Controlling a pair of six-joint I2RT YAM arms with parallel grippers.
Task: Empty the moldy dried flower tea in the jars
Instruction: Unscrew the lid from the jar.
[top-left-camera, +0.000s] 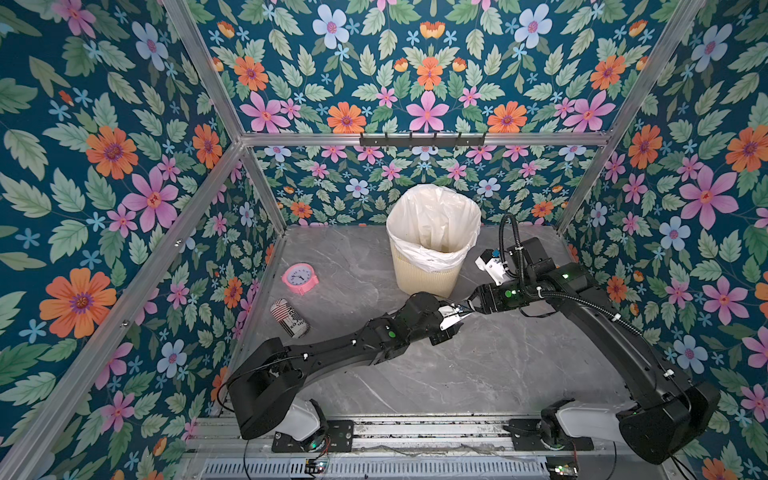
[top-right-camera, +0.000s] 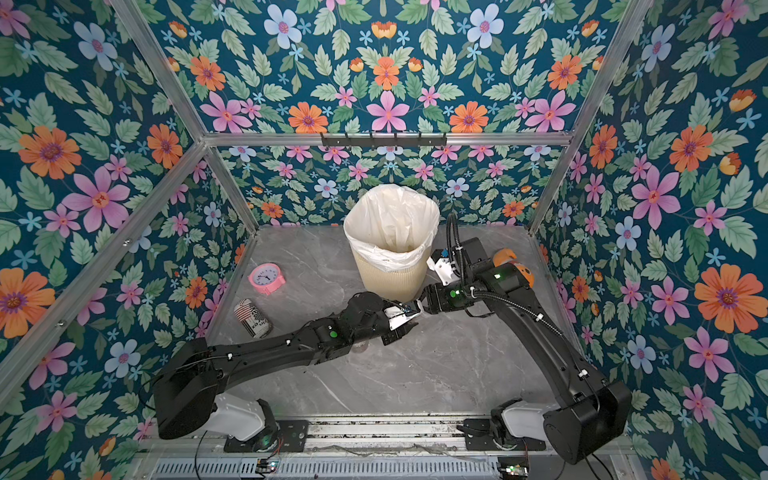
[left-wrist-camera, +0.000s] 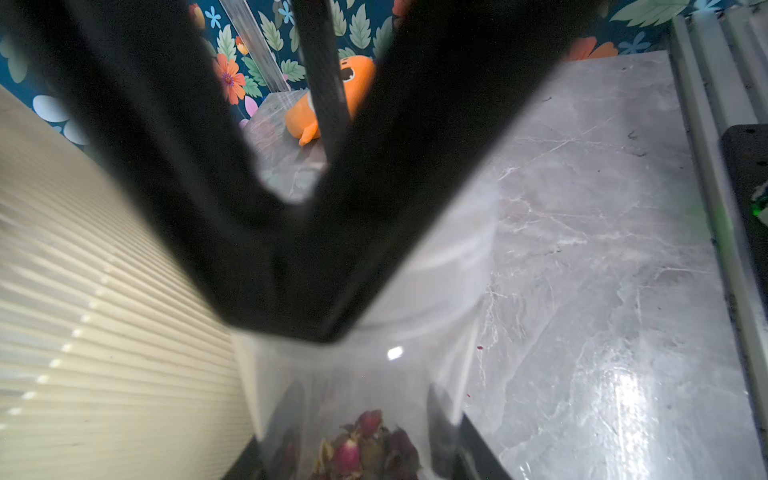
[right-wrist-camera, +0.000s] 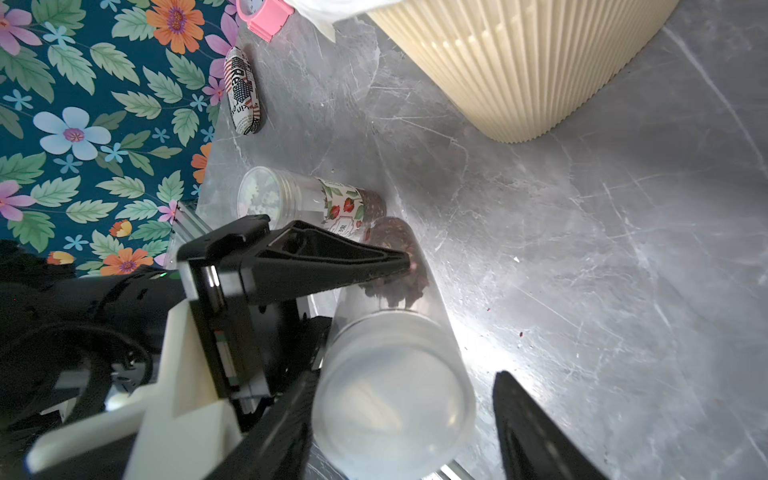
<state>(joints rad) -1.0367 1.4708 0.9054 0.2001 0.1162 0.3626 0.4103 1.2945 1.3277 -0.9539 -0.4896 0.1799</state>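
Both arms meet in the middle of both top views, just below the cream ribbed bin (top-left-camera: 428, 274) with its white liner (top-left-camera: 432, 220). The left gripper (top-left-camera: 451, 319) is clamped on the plain jar (right-wrist-camera: 386, 332). In the right wrist view one of its black fingers (right-wrist-camera: 324, 262) presses flat against the clear wall, centre frame. The dried flower tea (right-wrist-camera: 395, 282) sits dark and reddish at the jar's far end, and the left wrist view shows the buds (left-wrist-camera: 365, 444) at the bottom edge. The right gripper (right-wrist-camera: 407, 374) has its jaws spread either side of the clear lid (right-wrist-camera: 392, 390). One finger is right against the lid, and there is a visible gap on the other side, so no grip there. The labelled jar (right-wrist-camera: 328, 203) rests on the grey table (top-left-camera: 478, 365) just beside the held one, more tea inside. Whether it is upright, I cannot tell. At left frame lie a pink clock (top-left-camera: 300, 277) and a drink can (top-left-camera: 289, 318). An orange toy (top-right-camera: 509, 259) peeks out behind the right arm.
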